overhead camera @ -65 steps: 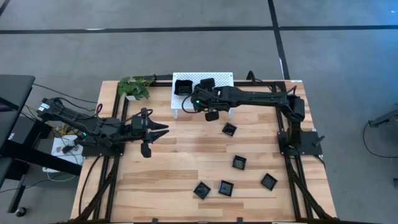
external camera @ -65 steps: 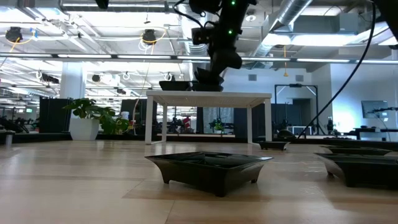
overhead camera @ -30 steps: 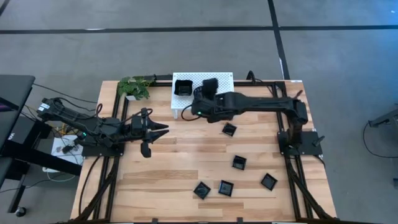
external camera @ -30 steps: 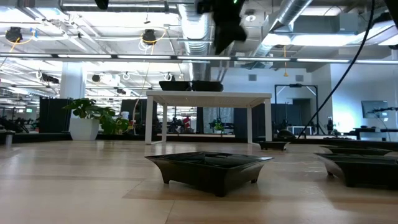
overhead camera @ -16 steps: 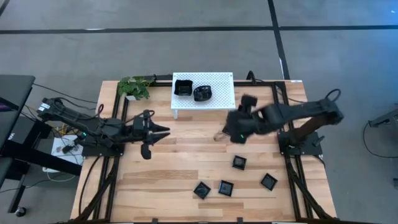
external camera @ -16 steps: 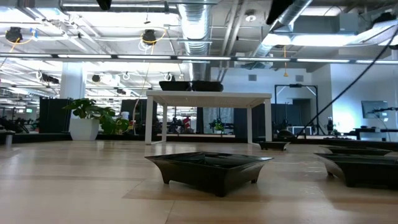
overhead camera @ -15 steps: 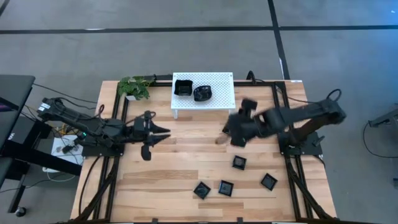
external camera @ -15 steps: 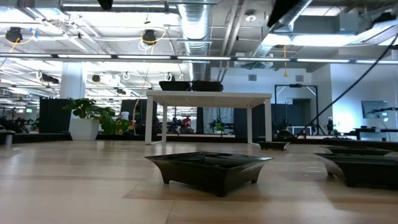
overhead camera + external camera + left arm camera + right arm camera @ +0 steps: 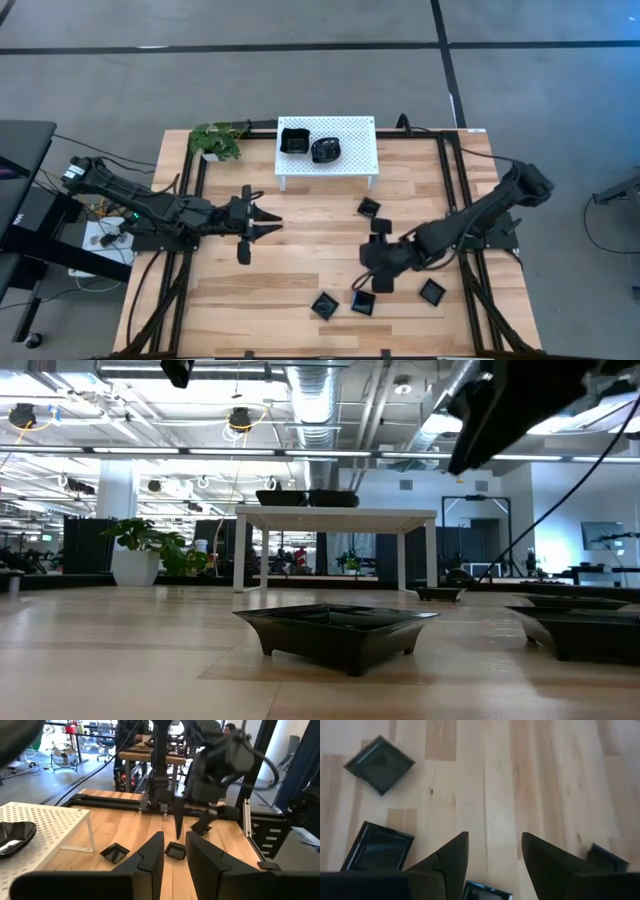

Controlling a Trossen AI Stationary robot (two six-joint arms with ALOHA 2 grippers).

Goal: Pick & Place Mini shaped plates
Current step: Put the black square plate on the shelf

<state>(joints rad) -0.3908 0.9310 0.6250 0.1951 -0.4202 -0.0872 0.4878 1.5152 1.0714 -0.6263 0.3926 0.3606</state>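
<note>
Two mini shaped plates (image 9: 294, 140) (image 9: 325, 150) sit on top of the white perforated rack (image 9: 352, 145) at the table's far side. Several more black plates lie flat on the wood: one (image 9: 369, 208) at mid-table, others (image 9: 324, 305) (image 9: 362, 302) (image 9: 432, 292) near the front. My right gripper (image 9: 372, 272) (image 9: 495, 836) hangs open above the wood among the near plates, with nothing between its fingers. My left gripper (image 9: 268, 228) (image 9: 175, 851) floats at the table's left, level and pointing right, open a little and empty.
A small potted plant (image 9: 218, 140) stands at the far left corner beside the rack. Black frame rails (image 9: 470, 270) run along both table sides. In the low view one plate (image 9: 335, 630) sits close in front, and the rack (image 9: 335, 515) stands behind it. Bare wood lies between the two arms.
My right gripper has swung away from the rack's front, first toward the table's right, then toward the near edge and down over the loose plates. A plate stays on the rack where it was. My left gripper has moved slightly toward the table's middle.
</note>
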